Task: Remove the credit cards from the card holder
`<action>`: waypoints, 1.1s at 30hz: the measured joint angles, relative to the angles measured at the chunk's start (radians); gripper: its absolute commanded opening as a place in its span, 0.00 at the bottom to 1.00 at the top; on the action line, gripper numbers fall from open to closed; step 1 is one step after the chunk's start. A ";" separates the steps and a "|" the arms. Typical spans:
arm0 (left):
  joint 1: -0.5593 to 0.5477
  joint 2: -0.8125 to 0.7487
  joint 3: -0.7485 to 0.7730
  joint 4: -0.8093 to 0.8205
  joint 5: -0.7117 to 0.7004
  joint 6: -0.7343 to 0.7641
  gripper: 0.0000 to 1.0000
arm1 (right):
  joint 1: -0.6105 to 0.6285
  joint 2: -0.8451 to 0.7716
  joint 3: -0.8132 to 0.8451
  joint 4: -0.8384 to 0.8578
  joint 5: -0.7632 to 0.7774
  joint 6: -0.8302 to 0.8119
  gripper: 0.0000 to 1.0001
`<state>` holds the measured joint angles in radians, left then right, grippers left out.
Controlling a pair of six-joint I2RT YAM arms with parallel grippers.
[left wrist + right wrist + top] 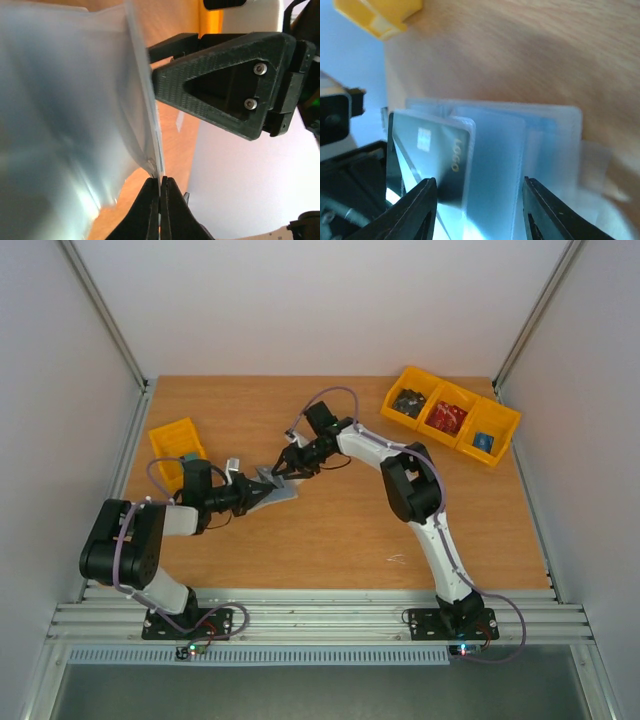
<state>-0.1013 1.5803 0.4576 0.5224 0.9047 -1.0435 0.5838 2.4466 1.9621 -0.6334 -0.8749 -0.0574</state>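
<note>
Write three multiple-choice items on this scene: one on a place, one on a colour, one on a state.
1. The row of three yellow bins sits: A far right; B near left; C between the arm bases.
2. The lettering on the credit card is: A red; B gold; C black.
3. The left end effector is: A wide open; B holding a bin; C shut on the card holder edge.
Key: 1 A, the top view shows the row far right; 2 B, the right wrist view shows gold letters; 3 C, it pinches that thin edge.
</note>
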 measured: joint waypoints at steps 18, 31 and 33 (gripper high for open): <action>-0.052 -0.032 0.001 0.189 0.069 -0.023 0.00 | -0.068 -0.167 -0.213 0.356 -0.276 0.280 0.45; -0.069 -0.043 0.001 0.204 0.076 -0.018 0.00 | -0.102 -0.220 -0.309 0.507 -0.301 0.357 0.01; -0.069 -0.047 0.002 0.204 0.076 -0.018 0.00 | -0.111 -0.239 -0.352 0.568 -0.311 0.392 0.01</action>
<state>-0.1699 1.5337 0.4599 0.7261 0.9806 -1.0611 0.4732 2.2074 1.6100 -0.0658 -1.1862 0.3347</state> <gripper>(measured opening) 0.018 0.015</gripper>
